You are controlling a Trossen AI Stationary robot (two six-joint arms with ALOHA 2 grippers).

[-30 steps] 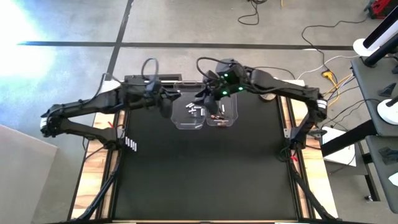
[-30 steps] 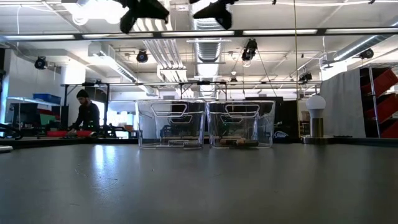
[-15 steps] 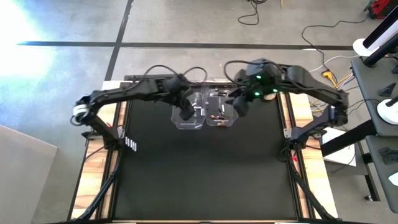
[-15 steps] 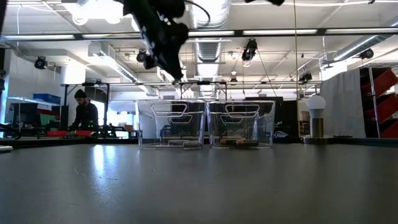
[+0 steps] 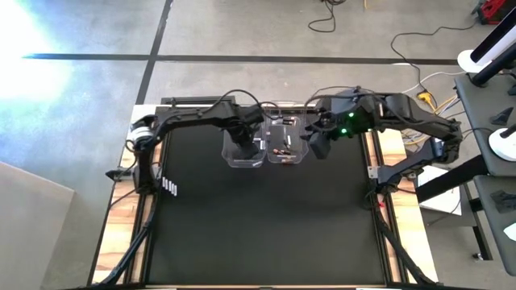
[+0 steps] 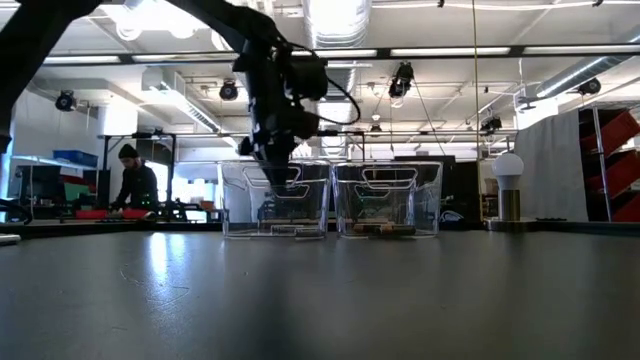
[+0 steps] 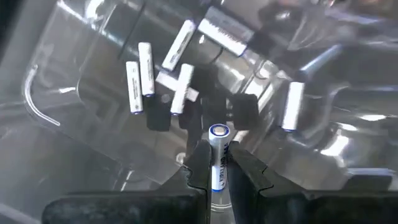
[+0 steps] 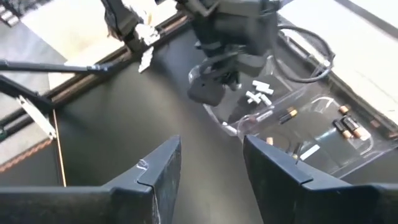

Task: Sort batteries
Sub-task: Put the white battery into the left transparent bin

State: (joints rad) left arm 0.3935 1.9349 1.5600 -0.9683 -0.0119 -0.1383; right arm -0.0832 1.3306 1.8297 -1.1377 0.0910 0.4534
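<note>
I have the left end effector (image 7: 216,163) clenched on one silvery-white battery (image 7: 217,155), hanging over the left clear bin (image 5: 243,147) where other pale batteries (image 7: 140,79) already lie scattered on its floor. My judgement is that the drop should happen low and near the bin's middle, so the cell does not bounce off the wall or roll over the shared edge into the right bin (image 5: 289,145), which holds the dark batteries (image 8: 346,126) with reddish ends (mixing them would undo the sorting). The right end effector (image 8: 210,163) is released and empty, its fingers apart, parked just right of the right bin. The two bins touch side by side at the far edge of the table (image 5: 266,225), so the open room lies toward the near side; I would back out that way.
</note>
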